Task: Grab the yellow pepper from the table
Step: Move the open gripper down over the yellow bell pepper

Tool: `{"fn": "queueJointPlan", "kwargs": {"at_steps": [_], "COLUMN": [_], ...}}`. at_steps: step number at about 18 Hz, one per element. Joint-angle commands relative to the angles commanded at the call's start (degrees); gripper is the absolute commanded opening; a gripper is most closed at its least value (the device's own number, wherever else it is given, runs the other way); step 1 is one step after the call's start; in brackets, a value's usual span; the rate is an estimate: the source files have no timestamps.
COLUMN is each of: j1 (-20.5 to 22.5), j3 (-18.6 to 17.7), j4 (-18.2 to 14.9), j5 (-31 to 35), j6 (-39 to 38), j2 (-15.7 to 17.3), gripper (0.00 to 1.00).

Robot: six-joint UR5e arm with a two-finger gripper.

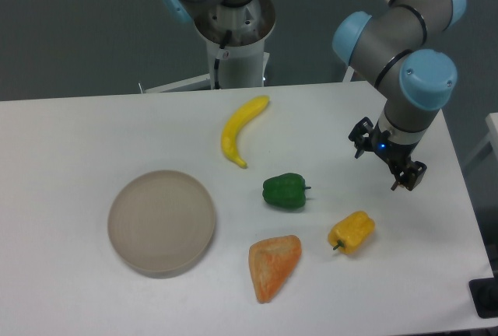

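The yellow pepper [352, 231] lies on the white table [70, 134] at the front right, its dark stem pointing to the lower left. My gripper [387, 159] hangs above the table to the upper right of the pepper, apart from it. Its two dark fingers are spread, and it is open and empty.
A green pepper [285, 191] lies left of the yellow one. An orange wedge-shaped item [273, 265] lies near the front edge. A yellow banana [240, 128] lies further back. A round grey plate [162, 222] sits at the left. The table's right edge is close to the gripper.
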Motion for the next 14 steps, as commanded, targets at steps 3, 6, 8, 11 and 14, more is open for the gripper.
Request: {"fn": "queueJointPlan", "kwargs": {"at_steps": [3, 6, 8, 11, 14], "j1": [0.0, 0.2, 0.1, -0.2, -2.3], "j3": [-0.2, -1.0, -1.8, -2.8, -2.9], "j4": [0.0, 0.0, 0.1, 0.0, 0.6], "j5": [0.0, -0.3, -1.0, -0.7, -1.7], "j6": [0.0, 0.2, 0.1, -1.0, -5.7], "j2": [0.1, 0.7, 1.3, 2.2, 2.4], "gripper": [1.0, 1.0, 1.0, 1.0, 1.0]}}
